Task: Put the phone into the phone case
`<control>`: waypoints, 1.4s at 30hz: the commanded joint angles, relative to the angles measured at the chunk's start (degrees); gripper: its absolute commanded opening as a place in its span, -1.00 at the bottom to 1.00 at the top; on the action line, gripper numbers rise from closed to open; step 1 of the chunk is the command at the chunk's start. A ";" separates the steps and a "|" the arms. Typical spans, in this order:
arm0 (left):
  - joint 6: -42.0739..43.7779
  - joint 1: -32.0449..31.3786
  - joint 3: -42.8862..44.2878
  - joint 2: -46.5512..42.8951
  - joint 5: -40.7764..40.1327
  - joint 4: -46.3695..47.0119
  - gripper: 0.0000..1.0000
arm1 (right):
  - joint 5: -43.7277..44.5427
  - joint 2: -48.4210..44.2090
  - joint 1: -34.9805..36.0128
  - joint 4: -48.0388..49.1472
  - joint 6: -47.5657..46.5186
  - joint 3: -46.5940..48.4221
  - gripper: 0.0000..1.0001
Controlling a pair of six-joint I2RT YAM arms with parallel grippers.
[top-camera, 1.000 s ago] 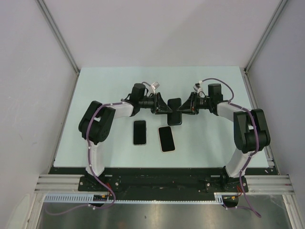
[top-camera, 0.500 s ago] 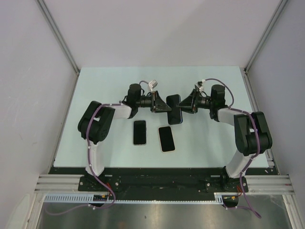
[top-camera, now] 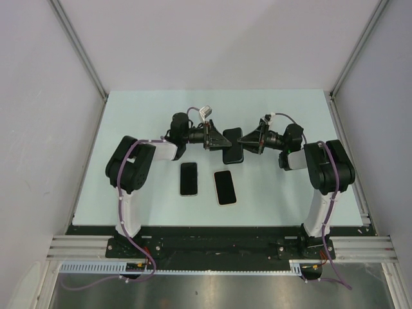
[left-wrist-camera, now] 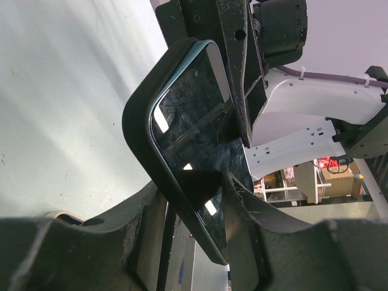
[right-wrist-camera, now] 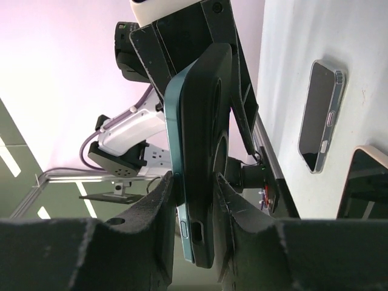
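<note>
1. No lettering, brand, number or sign can be read in any of the three views.
2. The blue-rimmed phone (left-wrist-camera: pixel 189 128), at the middle of the left wrist view, has a glossy black screen that shows only reflections.
3. A brown cardboard box (left-wrist-camera: pixel 341 177), at about 3 o'clock in that view, is too small and blurred for any print to be read.

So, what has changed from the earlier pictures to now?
The right arm folded its elbow inward, and the phone, gripped with its case between the left tool and the right tool, moved slightly left and toward the far edge of the table. The right tool kept its grip, and the left tool opened a little. The two spare phones stayed put.
</note>
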 commanded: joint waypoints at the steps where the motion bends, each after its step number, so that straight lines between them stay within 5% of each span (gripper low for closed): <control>1: -0.09 -0.74 -0.06 -0.03 0.12 2.29 -0.10 | -1.00 0.44 0.85 18.23 5.36 0.02 -0.85; 3: -0.27 -0.74 0.02 0.06 0.29 2.12 -0.20 | -1.26 -0.26 0.94 15.33 2.20 -0.07 -0.65; 4: -0.27 -0.65 0.02 0.23 0.38 2.20 -0.33 | -1.09 -0.61 0.76 12.19 -0.25 -0.16 -0.39; 8: -1.15 -0.65 0.02 0.76 0.47 3.17 -0.40 | -1.09 -1.84 0.94 9.78 -2.20 -0.33 -0.10; 15: -3.96 -0.65 0.02 1.81 0.47 5.37 -0.41 | -1.44 -1.93 0.85 10.84 -1.58 -0.33 -0.13; 18: -4.14 -0.74 0.02 1.46 0.55 5.81 -0.30 | -0.92 -3.07 0.59 4.02 -6.83 -0.33 -0.68; 23: -2.82 -0.65 0.02 0.67 0.47 3.97 -0.17 | 2.24 -8.78 0.58 -17.16 -23.27 0.89 -0.97; 25: -2.29 -0.65 -0.24 0.41 0.47 3.44 -0.15 | 2.95 -9.92 0.67 -26.15 -29.42 1.77 -0.94; 29: -1.68 -0.65 -0.50 0.41 0.73 3.09 -0.36 | 2.60 -10.98 0.41 -27.75 -29.54 2.21 -0.74; 30: -1.42 -0.65 -0.50 0.41 0.56 2.65 -0.52 | 2.60 -11.16 0.24 -27.75 -29.37 2.13 -0.42; 32: -0.98 -0.65 -0.50 0.15 0.82 2.21 -0.65 | 3.04 -11.42 0.15 -27.66 -29.36 2.13 -0.25; 39: 0.52 -1.18 -1.29 -1.09 2.48 0.54 -1.00 | 4.62 -12.91 0.32 -32.66 -34.01 5.11 -0.17; 42: 0.08 -1.79 -2.08 -1.79 3.45 1.84 -1.00 | 5.32 -13.44 -0.03 -33.11 -34.73 6.26 -0.12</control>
